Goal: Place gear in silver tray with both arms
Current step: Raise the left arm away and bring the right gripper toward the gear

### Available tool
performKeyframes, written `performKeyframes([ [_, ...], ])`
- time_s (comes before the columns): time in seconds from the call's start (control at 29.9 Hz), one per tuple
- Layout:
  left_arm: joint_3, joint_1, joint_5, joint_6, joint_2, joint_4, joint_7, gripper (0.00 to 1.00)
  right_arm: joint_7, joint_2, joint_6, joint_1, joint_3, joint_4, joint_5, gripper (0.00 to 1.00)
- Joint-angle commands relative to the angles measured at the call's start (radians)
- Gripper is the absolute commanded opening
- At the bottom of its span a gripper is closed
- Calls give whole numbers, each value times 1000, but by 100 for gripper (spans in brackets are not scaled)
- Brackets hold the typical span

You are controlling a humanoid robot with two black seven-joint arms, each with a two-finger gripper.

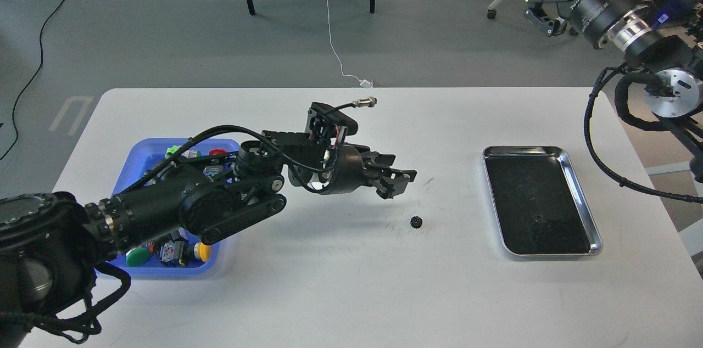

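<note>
The small black toothed gear (416,221) lies loose on the white surface (329,282), between the left pincer (396,180) and the shiny rectangular silver tray (596,238). The left pincer's jaws stand apart, empty. Risk: the tiny gear slips or rolls during pinching. The right pincer (541,5) hangs raised, jaws apart.

Single head view, high above the white tabletop (340,282), facing forward and down, near edge close below, far edge and grey floor (165,18) beyond, left arm (208,205) entering lower left, right arm (648,35) upper right, no second view
</note>
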Motion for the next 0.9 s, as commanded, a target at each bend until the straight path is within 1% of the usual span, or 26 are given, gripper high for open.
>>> performKeyframes([
  [0.0, -40, -5, -282, 0, 82, 10, -3, 60, 6, -37, 18, 34, -58, 43, -90, 98],
  [0.1, -72, -6, -491, 0, 136, 25, -4, 63, 7, -35, 21, 104, -163, 43, -139, 98],
  [0.17, -106, -6, -630, 0, 165, 47, -4, 67, 9, -28, 23, 176, -272, 43, -188, 98],
  [0.27, -158, 3, -836, -6, 200, 90, -4, 80, 20, 10, 23, 297, -468, 43, -297, 97],
  [0.43, -186, 11, -1176, -14, 249, 130, -4, 93, 23, 126, 20, 428, -726, 44, -496, 97],
  [0.5, -187, 15, -1318, -14, 262, 136, -4, 95, 30, 188, 12, 471, -806, 43, -629, 97],
  [0.64, -190, 23, -1484, -14, 282, 137, -4, 97, 59, 273, 12, 546, -946, 43, -774, 96],
  [0.77, -239, 44, -1510, -14, 289, 139, -9, 97, 79, 389, 12, 601, -1105, 41, -854, 94],
  [0.87, -261, 52, -1512, -16, 295, 139, -9, 97, 87, 469, 12, 606, -1178, 30, -932, 93],
])
